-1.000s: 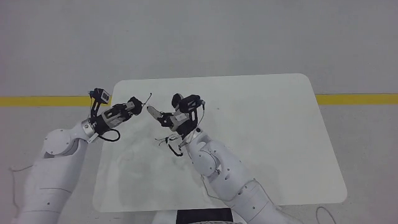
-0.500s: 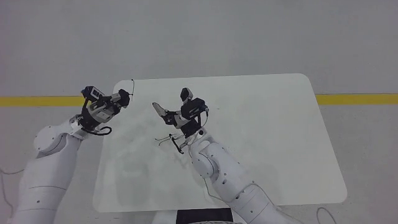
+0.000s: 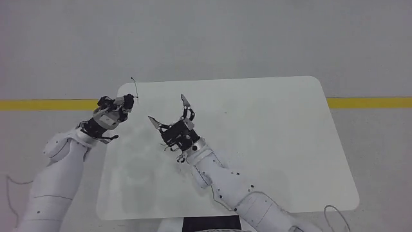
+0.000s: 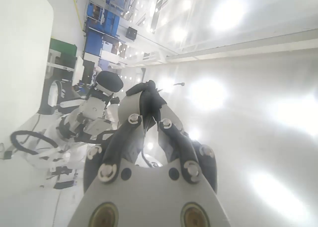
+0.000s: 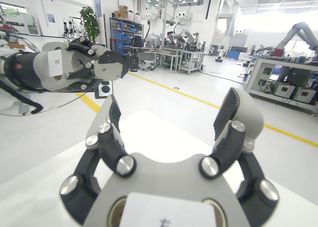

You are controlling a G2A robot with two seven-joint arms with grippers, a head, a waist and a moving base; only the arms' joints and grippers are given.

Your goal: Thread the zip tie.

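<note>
My left gripper (image 3: 127,102) hangs over the table's left edge, shut on a thin black zip tie (image 3: 134,87) whose free end sticks out past the fingertips. In the left wrist view the left gripper (image 4: 149,88) has its dark pads pressed together. My right gripper (image 3: 170,112) is a short way to the right over the table, open wide with nothing between its fingers. In the right wrist view the right gripper (image 5: 171,111) has its fingers spread, and the left gripper (image 5: 125,62) appears farther off, apart from it.
The white table (image 3: 270,142) has rounded corners and bare room to the right and front of both grippers. A yellow floor line (image 3: 367,102) runs behind the table. Racks and workbenches (image 5: 280,73) stand far off in the room.
The left gripper rose a little, keeping the zip tie. The right gripper turned and stayed wide open.
</note>
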